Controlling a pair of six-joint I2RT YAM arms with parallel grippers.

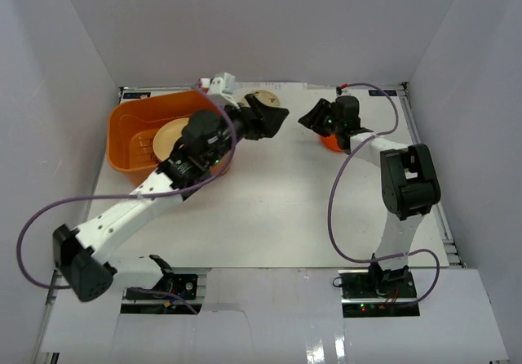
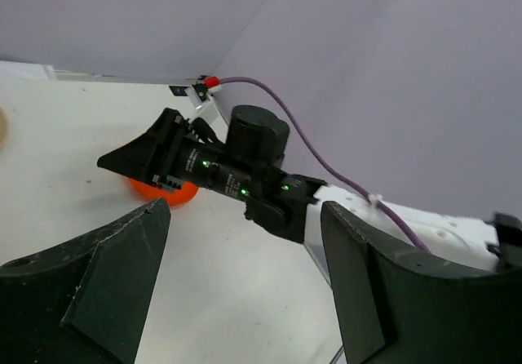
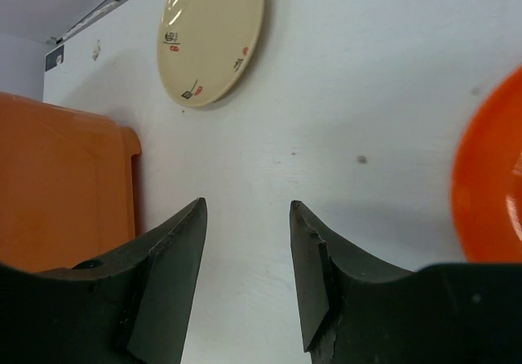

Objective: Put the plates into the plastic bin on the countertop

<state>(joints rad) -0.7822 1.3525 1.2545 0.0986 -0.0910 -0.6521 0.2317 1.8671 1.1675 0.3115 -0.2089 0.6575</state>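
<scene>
The orange plastic bin (image 1: 134, 135) stands at the back left of the white countertop (image 1: 269, 209), with a pale round plate (image 1: 165, 141) lying in it. A round cream plate with small printed marks (image 1: 266, 99) lies flat beside the bin; it also shows in the right wrist view (image 3: 212, 37). An orange-red plate (image 1: 329, 143) lies under my right wrist, partly hidden, and shows in both wrist views (image 3: 489, 184) (image 2: 163, 191). My left gripper (image 1: 280, 118) is open and empty just in front of the cream plate. My right gripper (image 1: 307, 120) is open and empty, facing the left one.
White walls enclose the countertop on three sides. My left arm (image 1: 175, 168) crosses the bin's front right corner. The bin's wall (image 3: 65, 184) is at the left of the right wrist view. The right arm's purple cable (image 1: 338, 193) loops over the table.
</scene>
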